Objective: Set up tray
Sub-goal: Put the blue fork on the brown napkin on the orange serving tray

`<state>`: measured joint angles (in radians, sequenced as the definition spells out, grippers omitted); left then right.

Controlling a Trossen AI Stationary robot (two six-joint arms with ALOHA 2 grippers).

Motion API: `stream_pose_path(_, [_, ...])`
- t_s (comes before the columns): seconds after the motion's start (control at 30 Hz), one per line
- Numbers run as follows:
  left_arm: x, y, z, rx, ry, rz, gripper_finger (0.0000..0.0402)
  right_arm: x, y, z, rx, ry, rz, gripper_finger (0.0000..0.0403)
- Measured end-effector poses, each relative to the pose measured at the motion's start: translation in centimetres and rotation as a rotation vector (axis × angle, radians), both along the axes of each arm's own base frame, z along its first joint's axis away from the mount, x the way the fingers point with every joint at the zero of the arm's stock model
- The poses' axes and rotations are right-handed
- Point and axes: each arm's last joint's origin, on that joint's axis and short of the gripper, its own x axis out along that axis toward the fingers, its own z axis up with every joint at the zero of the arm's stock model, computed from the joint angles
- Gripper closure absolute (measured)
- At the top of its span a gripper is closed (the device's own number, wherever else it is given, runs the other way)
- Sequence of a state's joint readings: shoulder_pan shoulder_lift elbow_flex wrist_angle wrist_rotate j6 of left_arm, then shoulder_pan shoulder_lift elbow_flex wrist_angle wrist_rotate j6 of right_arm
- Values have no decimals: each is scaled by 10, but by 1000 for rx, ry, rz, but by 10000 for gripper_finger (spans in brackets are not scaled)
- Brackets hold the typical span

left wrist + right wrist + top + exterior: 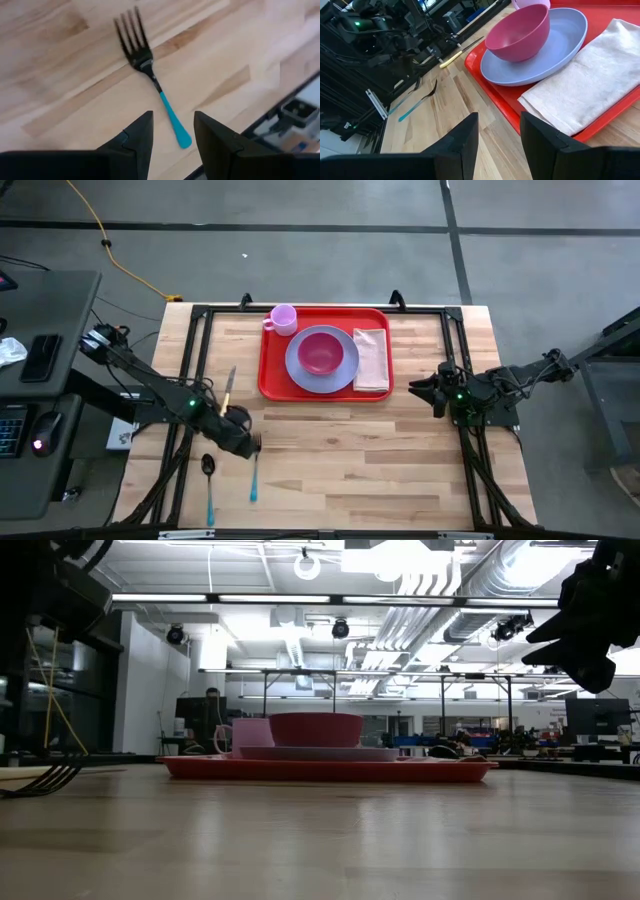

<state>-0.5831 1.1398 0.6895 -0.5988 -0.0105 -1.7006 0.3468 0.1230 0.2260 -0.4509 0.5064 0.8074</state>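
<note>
Fingers of left gripper spread above fork; right gripper fingers apart, empty.

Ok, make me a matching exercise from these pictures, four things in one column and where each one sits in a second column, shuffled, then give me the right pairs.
Things:
1. bowl
2. napkin
3. fork
4. cup

Places:
A. on the bare table, below the left gripper
B. on the lavender plate
C. in a far corner of the tray, beside the plate
D. flat on the tray, on the plate's side toward the right gripper

Pairs: 1-B, 2-D, 3-A, 4-C
</note>
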Motion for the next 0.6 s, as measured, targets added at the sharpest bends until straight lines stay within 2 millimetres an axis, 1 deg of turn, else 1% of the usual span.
stream_pose_path(0.17, [3, -1, -4, -26, 26, 102, 229, 0, 0, 0, -4, 1, 1, 279])
stream_pose_path(0.47, [7, 0, -6, 47, -32, 164, 229, 0, 0, 0, -4, 2, 1, 279])
stream_pose_path(0.6, [6, 0, -6, -21, 13, 278, 229, 0, 0, 0, 1, 0, 0, 279])
